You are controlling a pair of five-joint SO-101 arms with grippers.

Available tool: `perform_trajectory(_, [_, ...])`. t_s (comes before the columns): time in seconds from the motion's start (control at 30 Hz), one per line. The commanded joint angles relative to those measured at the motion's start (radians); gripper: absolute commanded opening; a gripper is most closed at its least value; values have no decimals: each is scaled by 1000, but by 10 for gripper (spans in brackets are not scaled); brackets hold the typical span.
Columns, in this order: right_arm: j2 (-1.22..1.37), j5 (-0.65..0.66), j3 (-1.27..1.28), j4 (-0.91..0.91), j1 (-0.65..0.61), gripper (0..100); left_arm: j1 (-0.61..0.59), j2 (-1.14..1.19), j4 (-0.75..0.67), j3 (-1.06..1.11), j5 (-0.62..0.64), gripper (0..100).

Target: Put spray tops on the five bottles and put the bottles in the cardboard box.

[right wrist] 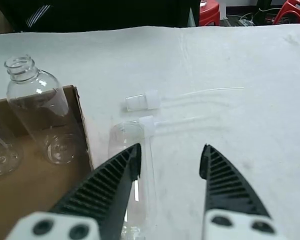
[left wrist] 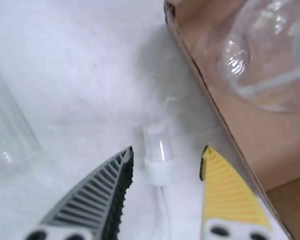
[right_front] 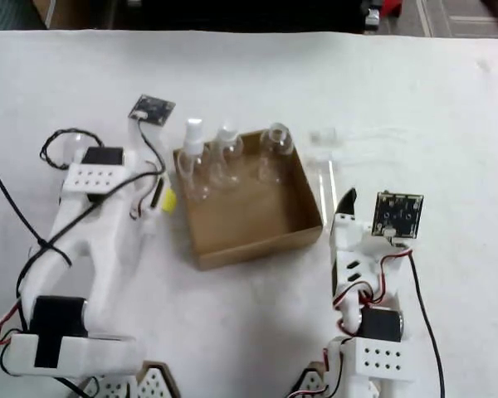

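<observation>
**Step in hand (judged):** capping is not finished. The left gripper [left wrist: 168,148] is open, with its grey and yellow jaws on either side of a spray top [left wrist: 156,152]. That top lies on the table [left wrist: 65,60] just beside the box [left wrist: 240,135]. The right gripper [right wrist: 171,147] is also open, its black ribbed jaws above a lying bottle [right wrist: 125,136] on the table at the box's other side. Spare tops [right wrist: 142,101] lie near this bottle's base.

**Box contents:** three bottles stand upright. Two topped bottles [right_front: 195,157] appear capped. The bare bottle [right wrist: 37,100] has an open threaded neck.

**Next move (judged):** the left gripper needs to close squarely on the small top, which could roll. The right gripper needs a firm hold on the round, probably slippery bottle body.

**Materials:**
- The bottles are clear thin plastic, cylindrical, with rounded shoulders.
- The tops are white plastic with long thin tubes.
- The box is shallow brown cardboard, open at the top.
- The table is white and matt.
</observation>
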Motion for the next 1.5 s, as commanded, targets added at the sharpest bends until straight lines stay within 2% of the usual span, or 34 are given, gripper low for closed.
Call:
perform_trajectory(0.0, [-12,52,-9,-22,5,173,-4,22,17,-63,-6,211])
perform_trajectory(0.13, [-12,92,-9,-21,-1,173,-12,151,48,-101,-32,211])
perform_trajectory(0.33, [-12,92,-9,-21,-1,173,-65,389,198,-315,-44,211])
perform_trajectory(0.5, [-12,92,-9,-21,-1,173,-62,490,250,-423,-49,210])
perform_trajectory(0.6, [-12,92,-9,-22,-1,173,-50,490,247,-427,-49,208])
perform_trajectory(0.77, [-12,92,-9,-22,-2,173,-45,496,249,-425,-83,135])
perform_trajectory(1.07, [-12,92,-8,-22,-2,173,-45,499,249,-423,-83,126])
perform_trajectory(1.13, [-12,92,-8,-22,-2,173,-44,492,252,-431,-83,98])
perform_trajectory(1.23, [-12,92,-8,-22,-2,173,-44,467,341,-497,-87,37])
perform_trajectory(1.47, [-12,94,-8,-22,2,173,-44,397,470,-618,-87,38])
